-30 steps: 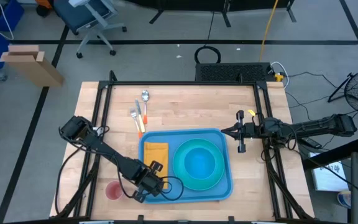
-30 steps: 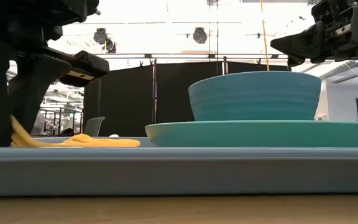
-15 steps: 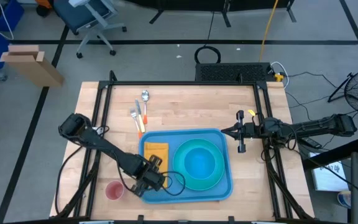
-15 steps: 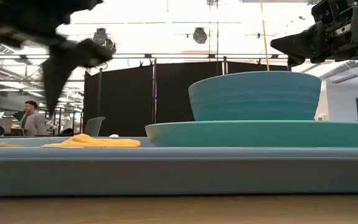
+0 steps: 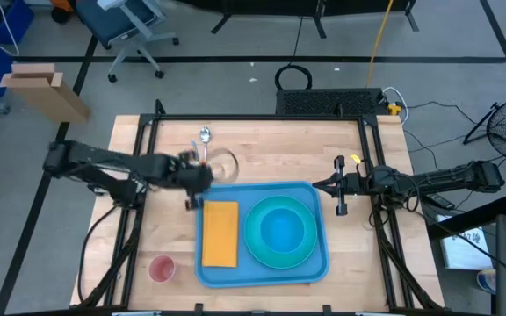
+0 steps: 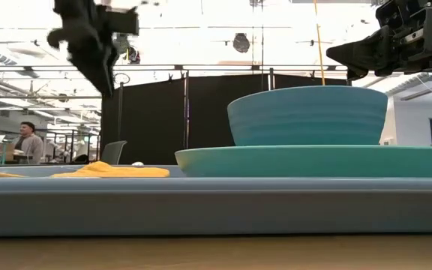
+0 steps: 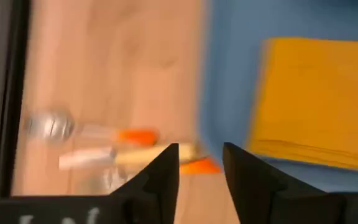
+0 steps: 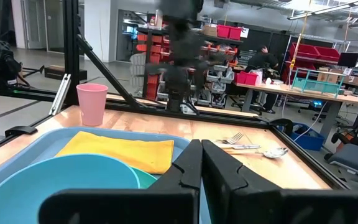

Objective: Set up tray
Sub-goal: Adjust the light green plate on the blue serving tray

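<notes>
- The pink cup (image 5: 161,268) stands on the wooden table (image 5: 262,145) near its front-left corner, just beside the tray, and the right wrist view shows it upright.
- The left gripper (image 5: 193,178) hovers over the tray's far-left corner, motion-blurred from above. Its wrist view shows the two dark fingers (image 7: 160,177) parted by a narrow gap with nothing between them, touching nothing.
- The cutlery lies on the table just past that corner: a spoon (image 5: 205,134), a fork (image 5: 188,161) and an orange-handled utensil (image 7: 135,136). From above the left gripper covers their near ends, and the left wrist view smears them too much to sort.
- The tray (image 5: 266,274), blue and rimmed, sits at the table's front centre. The low view sees only its front wall.
- A yellow napkin (image 5: 220,233) lies flat in the tray's left part.
- A teal bowl (image 5: 281,230) sits on a teal plate (image 6: 313,160) in the tray's right part. Only the low view separates the two clearly.
- The right gripper (image 5: 340,186) waits beside the tray's far-right corner, off the table surface, fingers pressed together and empty.
- A person (image 6: 27,142) stands in the room behind, seen in the low view.
</notes>
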`<action>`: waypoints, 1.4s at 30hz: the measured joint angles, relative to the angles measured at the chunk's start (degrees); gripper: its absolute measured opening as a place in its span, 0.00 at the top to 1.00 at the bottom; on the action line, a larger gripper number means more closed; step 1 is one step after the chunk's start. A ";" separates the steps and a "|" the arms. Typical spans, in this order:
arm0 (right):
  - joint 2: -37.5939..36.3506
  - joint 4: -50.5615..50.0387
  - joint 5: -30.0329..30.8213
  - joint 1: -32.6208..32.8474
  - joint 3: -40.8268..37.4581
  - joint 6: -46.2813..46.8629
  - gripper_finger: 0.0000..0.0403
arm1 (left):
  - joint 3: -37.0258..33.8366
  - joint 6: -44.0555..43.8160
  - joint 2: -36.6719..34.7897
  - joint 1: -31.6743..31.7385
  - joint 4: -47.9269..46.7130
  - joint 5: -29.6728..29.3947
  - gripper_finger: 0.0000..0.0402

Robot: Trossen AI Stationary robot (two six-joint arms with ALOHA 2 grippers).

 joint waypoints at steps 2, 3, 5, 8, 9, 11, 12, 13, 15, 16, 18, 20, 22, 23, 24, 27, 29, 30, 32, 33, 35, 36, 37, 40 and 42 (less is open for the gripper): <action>-0.01 0.02 0.01 0.01 0.01 0.00 1.00 | -4.10 -4.96 -4.10 5.63 3.12 0.01 0.74; 0.00 0.04 0.02 0.02 0.02 -0.02 1.00 | -5.57 -8.25 -5.65 8.38 4.64 0.03 0.76; 0.00 0.02 0.02 0.01 0.00 -0.07 1.00 | -7.50 -12.58 -7.61 13.26 5.91 0.66 0.79; 0.00 0.04 0.02 0.02 0.00 -0.09 1.00 | -8.50 -12.17 -9.38 18.02 5.45 2.11 0.85; 0.00 0.02 0.02 0.00 0.02 -0.09 1.00 | -8.57 -11.73 -9.88 19.07 5.54 2.07 0.88; 0.00 0.02 0.02 0.02 0.02 -0.09 1.00 | -8.57 -12.26 -10.75 21.05 5.95 2.04 0.95; -0.02 0.02 0.02 0.00 0.00 -0.13 1.00 | -8.57 -12.46 -11.00 22.05 6.34 2.47 0.97; 0.00 0.02 0.02 0.02 0.00 -0.20 1.00 | -8.57 -12.40 -11.14 22.93 6.82 3.09 0.98; 0.00 0.02 0.02 0.02 0.01 -0.20 1.00 | -8.57 -10.72 -11.12 24.23 7.03 4.62 0.98; -0.02 -0.01 0.02 0.02 0.02 -0.18 1.00 | -8.58 -9.98 -11.12 24.62 6.97 4.87 0.97; -0.02 -0.23 0.02 0.02 0.00 -0.04 1.00 | -8.59 -9.44 -11.12 25.07 6.99 3.82 0.97; 0.00 -0.50 0.02 0.02 0.00 -0.04 1.00 | -8.59 -9.23 -11.12 26.10 6.98 2.50 0.99; -0.02 -0.55 0.02 0.02 0.01 -0.02 1.00 | -8.59 -9.23 -11.12 27.80 7.41 3.41 0.99; -0.02 -0.55 0.02 0.02 0.00 -0.02 1.00 | -8.59 -8.94 -11.10 28.59 7.94 4.94 0.98; 0.00 -0.55 0.02 0.02 0.02 -0.02 1.00 | -8.59 -8.38 -11.04 29.18 8.52 6.40 0.98; 0.00 -0.55 0.02 0.00 0.00 -0.02 1.00 | -8.59 -7.82 -11.01 30.01 9.18 7.66 0.99; 0.00 -0.56 0.02 0.02 0.01 -0.01 1.00 | -8.59 -7.59 -11.01 30.25 9.23 7.47 0.99; 0.00 -0.55 0.02 0.00 0.02 0.00 1.00 | -8.59 -7.01 -11.01 30.35 9.23 7.41 0.99; 0.00 -0.56 0.02 0.02 0.00 0.00 1.00 | -8.59 -6.64 -11.01 30.43 9.24 7.29 0.98; 0.00 -0.55 0.02 0.00 0.02 0.00 1.00 | -8.61 -6.59 -11.01 30.43 9.37 6.98 0.98; -0.01 -0.55 0.02 0.01 0.01 0.00 1.00 | -8.61 -6.08 -11.01 30.43 10.02 6.21 0.99; 0.00 -0.56 0.02 0.01 0.01 0.00 1.00 | -8.61 -5.69 -11.01 30.44 10.38 6.04 0.99; -0.02 -0.57 0.02 0.02 0.02 0.00 1.00 | -8.61 -5.54 -11.01 30.45 10.71 6.01 0.99; 0.00 -0.61 0.02 0.01 0.01 0.02 1.00 | -8.61 -5.18 -11.01 30.43 10.92 6.01 0.98; 0.00 -0.63 0.02 0.02 0.01 0.02 1.00 | -8.61 -4.95 -11.01 30.43 10.93 6.03 0.98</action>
